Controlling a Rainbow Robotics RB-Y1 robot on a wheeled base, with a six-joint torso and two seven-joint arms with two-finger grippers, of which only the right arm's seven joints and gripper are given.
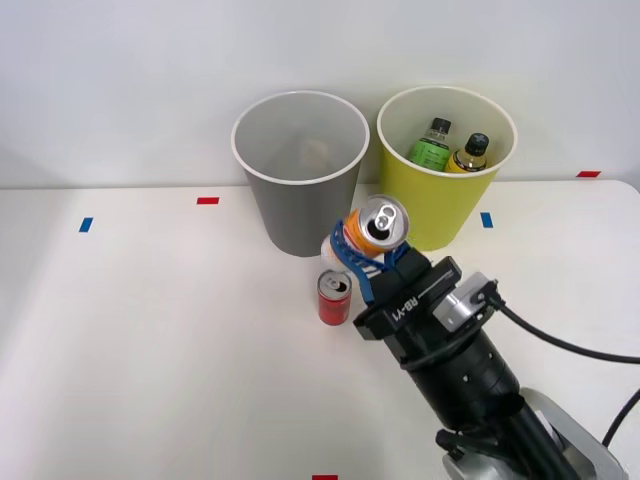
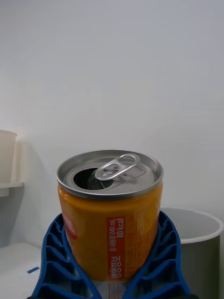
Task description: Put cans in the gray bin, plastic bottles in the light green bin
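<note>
Orange and white, the can [image 1: 375, 232] sat clamped between the blue ribbed fingers [image 2: 58, 261] of the right gripper [image 1: 372, 262], lifted off the table [image 1: 150, 350] with its silver pull-tab top open to the front view. The fingers covered much of its lower white part, and in the wrist view its base was cut off at the picture's edge. Behind it stood the gray bin [image 1: 300, 170], whose pale inside held something small and dim that could not be made out. Just beside that stood the light green bin [image 1: 445, 165], its lower front partly hidden by the raised can. Inside it, the two plastic bottles showed only their black caps and shoulders: the green-label bottle [image 1: 431, 145] and the yellow-orange bottle [image 1: 470, 155], side by side. The red can [image 1: 334, 297] stood upright on the table in front of the gray bin, just beside the gripper. Small red and blue tape marks [image 1: 207, 200] dotted the white tabletop.
</note>
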